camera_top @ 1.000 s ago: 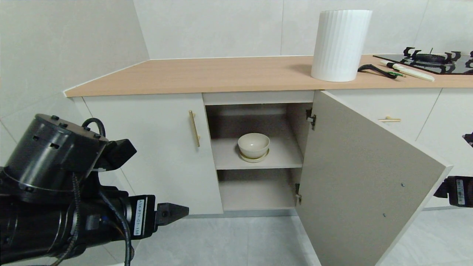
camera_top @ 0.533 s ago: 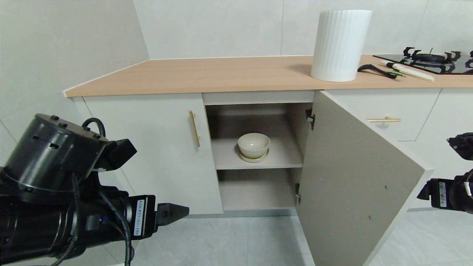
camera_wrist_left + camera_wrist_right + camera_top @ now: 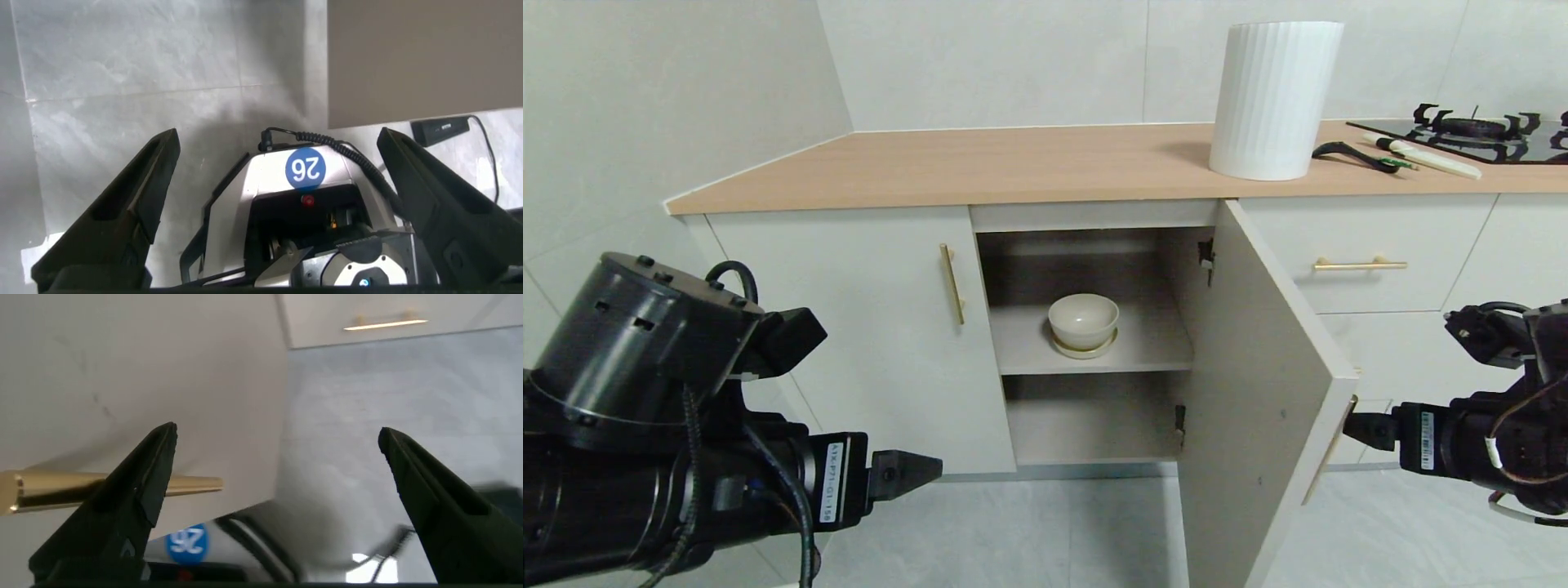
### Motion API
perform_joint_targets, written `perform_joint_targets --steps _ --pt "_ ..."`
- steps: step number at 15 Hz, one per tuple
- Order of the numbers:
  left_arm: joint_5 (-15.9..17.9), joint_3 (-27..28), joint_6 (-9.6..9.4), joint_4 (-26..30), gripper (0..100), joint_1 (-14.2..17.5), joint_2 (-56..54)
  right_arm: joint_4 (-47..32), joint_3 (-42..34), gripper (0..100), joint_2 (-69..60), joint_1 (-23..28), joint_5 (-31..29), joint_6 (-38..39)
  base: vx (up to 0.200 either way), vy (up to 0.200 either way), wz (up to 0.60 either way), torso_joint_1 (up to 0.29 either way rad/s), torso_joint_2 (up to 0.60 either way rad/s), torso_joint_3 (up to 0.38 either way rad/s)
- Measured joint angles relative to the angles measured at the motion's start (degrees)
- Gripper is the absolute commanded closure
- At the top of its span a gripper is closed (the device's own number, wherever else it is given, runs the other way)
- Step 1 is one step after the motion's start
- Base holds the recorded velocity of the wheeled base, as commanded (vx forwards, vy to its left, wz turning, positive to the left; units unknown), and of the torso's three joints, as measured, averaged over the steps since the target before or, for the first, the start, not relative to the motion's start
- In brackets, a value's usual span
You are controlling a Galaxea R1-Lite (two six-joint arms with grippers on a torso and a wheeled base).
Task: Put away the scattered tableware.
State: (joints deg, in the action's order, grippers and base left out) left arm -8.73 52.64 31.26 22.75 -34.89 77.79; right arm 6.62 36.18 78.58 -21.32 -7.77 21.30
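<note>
A cream bowl sits on a small plate on the middle shelf of the open cabinet. The cabinet door stands partly open, its edge toward me. My right gripper is just outside the door, beside its gold handle. In the right wrist view the right gripper is open, with the handle crossing by one finger. My left gripper hangs low at the left, over the floor and apart from the cabinet. It is open and holds nothing.
A tall white ribbed container stands on the wooden counter. Beside it lie a black utensil and a white-handled tool, near the black stove. The left cabinet door is closed. Bare tiled floor lies below.
The cabinet door has swung well toward closed. My right gripper has moved left with it along its outer side. The left arm, bowl and plate have stayed put.
</note>
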Motion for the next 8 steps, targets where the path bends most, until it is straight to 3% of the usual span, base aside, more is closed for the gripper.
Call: perform_joint_targets --steps 8 --pt "-0.6 0.1 0.00 -0.6 0 0.1 0.0 10.1 3.4 0 9.7 -8.6 0.6 1.8 0.000 0.000 0.00 0.000 0.00 0.000"
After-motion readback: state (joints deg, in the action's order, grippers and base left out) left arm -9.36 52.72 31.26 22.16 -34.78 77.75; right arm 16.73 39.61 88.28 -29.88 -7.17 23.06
